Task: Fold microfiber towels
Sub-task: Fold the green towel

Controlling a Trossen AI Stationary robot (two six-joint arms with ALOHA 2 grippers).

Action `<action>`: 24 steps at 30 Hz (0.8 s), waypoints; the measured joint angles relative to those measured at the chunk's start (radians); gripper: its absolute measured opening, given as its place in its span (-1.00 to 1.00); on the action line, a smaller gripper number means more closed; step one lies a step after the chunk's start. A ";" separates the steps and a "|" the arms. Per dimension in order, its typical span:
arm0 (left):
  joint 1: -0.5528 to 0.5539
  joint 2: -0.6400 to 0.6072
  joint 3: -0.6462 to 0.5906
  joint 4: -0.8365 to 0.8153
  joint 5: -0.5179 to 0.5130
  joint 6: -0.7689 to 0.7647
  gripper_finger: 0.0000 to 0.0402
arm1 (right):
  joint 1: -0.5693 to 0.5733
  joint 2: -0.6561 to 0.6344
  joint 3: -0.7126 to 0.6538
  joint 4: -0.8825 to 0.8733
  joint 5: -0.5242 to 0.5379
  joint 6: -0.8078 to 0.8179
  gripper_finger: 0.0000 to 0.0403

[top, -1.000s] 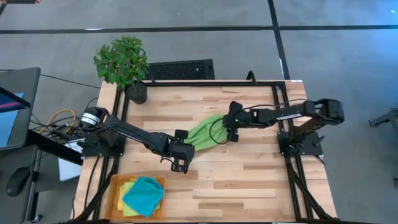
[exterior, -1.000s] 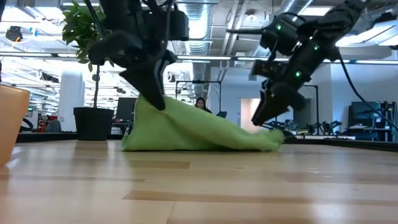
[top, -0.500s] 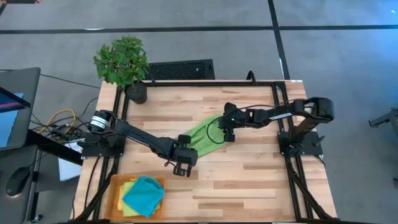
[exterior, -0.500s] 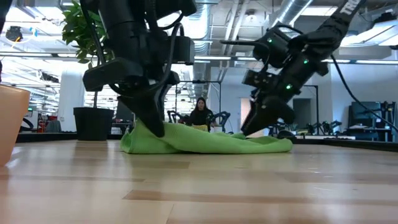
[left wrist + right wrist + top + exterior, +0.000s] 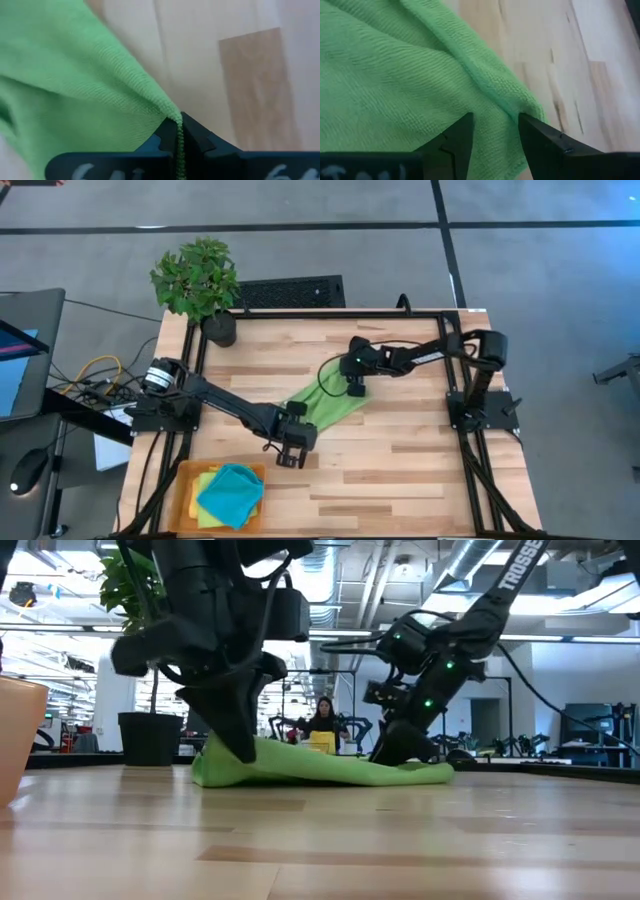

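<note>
A lime green towel (image 5: 325, 405) lies low and bunched on the middle of the table, also shown in the low view (image 5: 320, 768). My left gripper (image 5: 288, 448) is at its near-left end, shut on it (image 5: 178, 137). My right gripper (image 5: 352, 387) is down at its far-right end, open (image 5: 495, 145), with a raised ridge of the towel (image 5: 500, 95) running between its fingers. I cannot tell whether these fingers touch the cloth. A teal towel (image 5: 232, 492) lies on top of a yellow one (image 5: 206, 478) in the orange tray (image 5: 186, 470). My left gripper pinches a corner of the lime green towel (image 5: 172, 116) between its two shut fingers; one hemmed edge runs down between the fingertips. The fingers come from above, pointing down. The cloth rises a little to the fingers, and the rest lies on the table.
The orange tray stands at the table's near-left corner and shows at the low view's left edge (image 5: 15, 740). A potted plant (image 5: 197, 280) stands at the far-left corner. Bare wood lies along the near-right side (image 5: 400, 480). A person sits in the room behind (image 5: 322, 720).
My right gripper has gone toward the table's left edge and down onto the towel. My left gripper has gone down and a little toward the near edge. The towel, held up in a peak before, has sunk and now lies low along the table.
</note>
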 joint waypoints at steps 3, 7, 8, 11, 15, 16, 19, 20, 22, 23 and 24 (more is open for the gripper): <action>-0.008 0.000 0.000 0.002 0.048 -0.021 -1.00 | -0.014 0.009 0.020 -0.008 0.000 -0.016 -0.09; -0.018 0.000 0.000 -0.005 0.075 -0.041 -1.00 | -0.026 0.005 0.038 -0.013 0.010 -0.026 -0.09; -0.019 0.000 0.000 -0.005 0.077 -0.041 -1.00 | -0.026 -0.003 0.039 -0.018 0.012 -0.026 -0.09; -0.018 0.000 0.000 -0.006 0.075 -0.041 -1.00 | -0.013 -0.046 0.041 -0.053 0.015 -0.025 -0.09; -0.012 0.000 0.000 -0.006 0.059 -0.036 -1.00 | 0.031 -0.140 0.039 -0.152 0.013 0.007 -0.09; -0.010 0.000 0.000 -0.005 0.052 -0.033 -1.00 | 0.044 -0.168 0.041 -0.184 0.013 0.010 -0.09; 0.005 0.000 0.008 -0.009 0.037 -0.005 -1.00 | 0.090 -0.255 0.040 -0.264 0.019 0.035 -0.09; 0.009 0.000 0.017 -0.012 0.032 0.005 -1.00 | 0.108 -0.282 0.040 -0.286 0.030 0.048 -0.09; 0.022 0.000 0.038 -0.007 0.028 0.034 -1.00 | 0.139 -0.344 0.039 -0.338 0.058 0.081 -0.09; 0.028 0.000 0.051 -0.009 0.025 0.054 -1.00 | 0.154 -0.369 0.040 -0.348 0.075 0.094 -0.09; 0.035 0.000 0.066 -0.010 0.023 0.076 -1.00 | 0.171 -0.396 0.040 -0.369 0.092 0.108 -0.09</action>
